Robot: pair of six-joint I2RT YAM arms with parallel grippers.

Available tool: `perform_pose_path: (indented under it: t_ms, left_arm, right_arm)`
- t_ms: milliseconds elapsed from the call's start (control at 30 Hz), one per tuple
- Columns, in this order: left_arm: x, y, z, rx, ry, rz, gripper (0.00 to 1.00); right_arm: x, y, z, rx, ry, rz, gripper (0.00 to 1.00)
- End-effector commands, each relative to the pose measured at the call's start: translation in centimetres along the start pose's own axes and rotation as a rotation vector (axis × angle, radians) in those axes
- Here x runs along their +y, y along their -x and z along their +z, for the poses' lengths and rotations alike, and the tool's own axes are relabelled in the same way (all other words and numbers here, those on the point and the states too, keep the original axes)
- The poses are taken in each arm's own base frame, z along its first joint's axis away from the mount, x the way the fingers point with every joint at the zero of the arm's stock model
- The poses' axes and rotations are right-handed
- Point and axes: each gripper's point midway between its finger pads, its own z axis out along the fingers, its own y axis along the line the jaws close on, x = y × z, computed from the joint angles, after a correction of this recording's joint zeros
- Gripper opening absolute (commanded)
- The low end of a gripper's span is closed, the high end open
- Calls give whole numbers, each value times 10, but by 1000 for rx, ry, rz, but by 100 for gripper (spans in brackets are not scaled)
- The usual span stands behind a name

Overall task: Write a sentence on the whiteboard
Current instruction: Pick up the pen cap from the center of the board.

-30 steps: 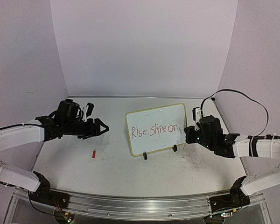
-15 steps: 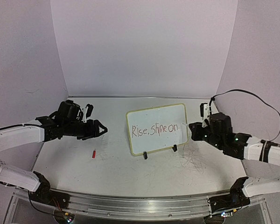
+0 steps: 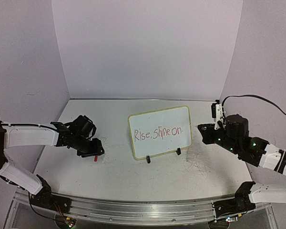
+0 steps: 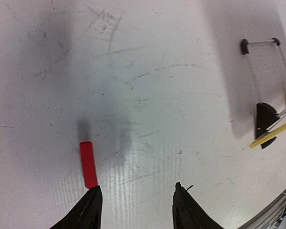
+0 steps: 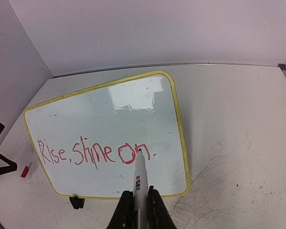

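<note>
Lowered to the scribbled, lilac-walled tabletop (image 3: 124,176), left fingers (image 4: 91,210) gape by a red cap (image 4: 89,164); right fingers (image 5: 124,214) clamp the marker (image 5: 140,179)

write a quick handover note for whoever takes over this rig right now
Left pincer: open, low over the table, red cap just ahead of one finger, not gripped.
Right pincer: shut on the marker, uncapped, off to the right of the whiteboard.
The whiteboard stands propped mid-table on its feet.
Done: the sentence "Rise, shine on." is written in red.
Left: probably pick up the cap and recap the marker.
</note>
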Motion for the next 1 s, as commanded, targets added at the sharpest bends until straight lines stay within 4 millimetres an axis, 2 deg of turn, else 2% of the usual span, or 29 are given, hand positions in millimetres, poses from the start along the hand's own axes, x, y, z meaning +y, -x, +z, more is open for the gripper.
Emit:
perform_pose_path:
  t_ms: [0,133,300,400,533,633,800,967]
  left_arm:
    - [24,9,3,-38,154,-7,50]
    - [29,12,18,-11,202,7,46]
    - [36,2,30,38,231,20,42]
    - [38,0,35,54,241,37,29]
    - [39,-5,37,73,242,50,22]
    - [39,-4,35,67,239,60,13]
    - [21,17,10,-18,170,102,5]
    - [-24,59,-55,-210,0,214,1]
  right_arm:
    - [13,3,5,19,56,-48,0]
    - [16,3,4,10,81,-46,0]
    - [14,1,-5,-8,90,-34,0]
    - [13,-2,-7,-8,92,-28,0]
    - [14,1,-7,-12,97,-31,0]
    - [15,6,-9,-25,99,-30,0]
    - [21,13,-8,-27,117,-30,0]
    - [38,17,-10,-14,203,-20,0]
